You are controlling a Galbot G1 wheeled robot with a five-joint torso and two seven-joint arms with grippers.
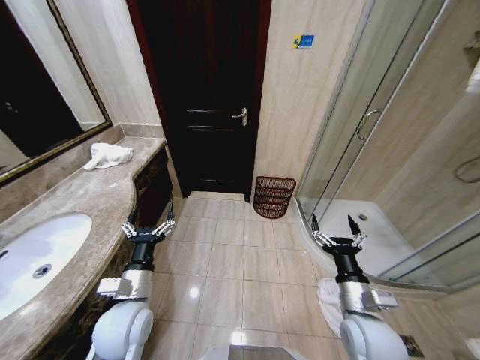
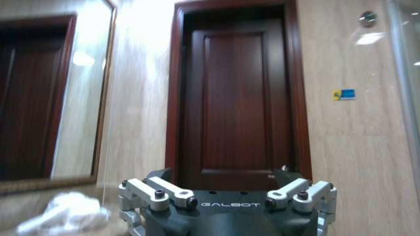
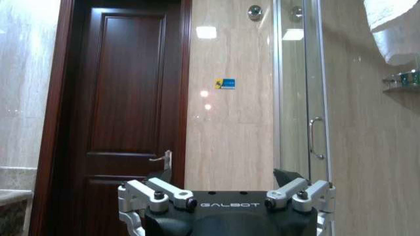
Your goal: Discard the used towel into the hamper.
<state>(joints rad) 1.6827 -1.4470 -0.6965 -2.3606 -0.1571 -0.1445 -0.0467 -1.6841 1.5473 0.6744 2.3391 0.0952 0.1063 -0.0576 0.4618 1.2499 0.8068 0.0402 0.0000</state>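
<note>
A crumpled white towel [image 1: 107, 156] lies on the marble counter [image 1: 82, 196] at its far end, beside the mirror; the left wrist view shows the towel [image 2: 64, 212] too. The hamper [image 1: 274, 196], a dark reddish-brown openwork basket, stands on the floor against the wall right of the door. My left gripper [image 1: 149, 221] is held up in front of the counter edge, open and empty, well short of the towel. My right gripper [image 1: 336, 227] is raised near the shower step, also open and empty.
A dark wooden door [image 1: 206, 90] closes the far wall. A glass shower enclosure [image 1: 375, 127] with a raised tray fills the right side. A white sink [image 1: 34, 259] sits in the near counter. Tiled floor [image 1: 232, 262] runs between counter and shower.
</note>
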